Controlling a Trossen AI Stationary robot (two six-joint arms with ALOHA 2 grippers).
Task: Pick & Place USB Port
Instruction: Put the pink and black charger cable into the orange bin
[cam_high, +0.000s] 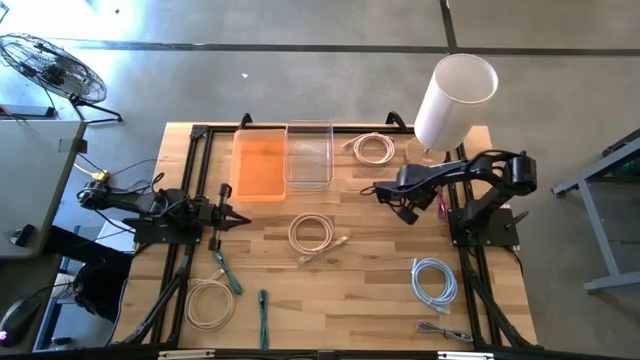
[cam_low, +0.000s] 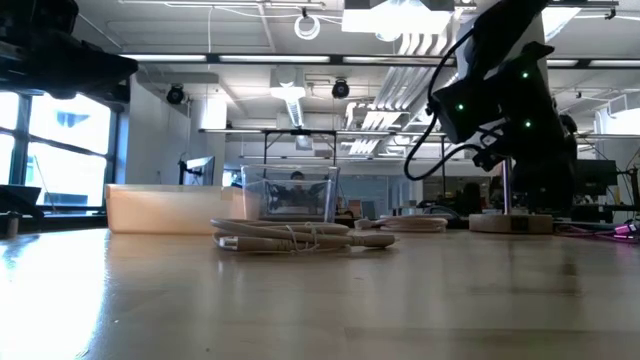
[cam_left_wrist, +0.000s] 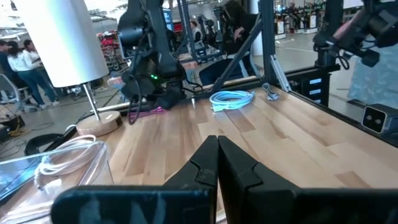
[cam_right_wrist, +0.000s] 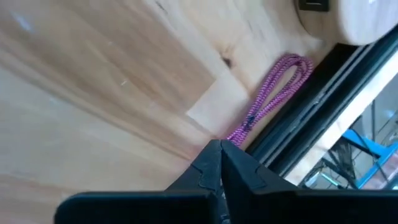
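Plainly, the right pincer (cam_right_wrist: 219, 152) has its fingers pressed together with nothing between them, and it hangs above the desk (cam_high: 380, 280) near the right arm's base, just beside the purple cable (cam_right_wrist: 273, 93) that lies looped against the dark frame rail close to the lamp's wooden foot (cam_right_wrist: 360, 22). That cable looks like the likeliest USB piece, though no plug can be made out, so this is a guess. Judging by that, the step in hand is the approach before the pick: the next move calls for parting the fingers, coming down over the loop and closing on it. Farther out, the clear bin (cam_high: 308, 152) and the orange bin (cam_high: 260, 165) stand side by side at the far middle of the desk, either a plausible drop point. The left pincer (cam_high: 232, 217) waits at the left side, fingers likewise together and holding nothing, pointed toward the white coiled cable (cam_high: 312, 233) in the middle.
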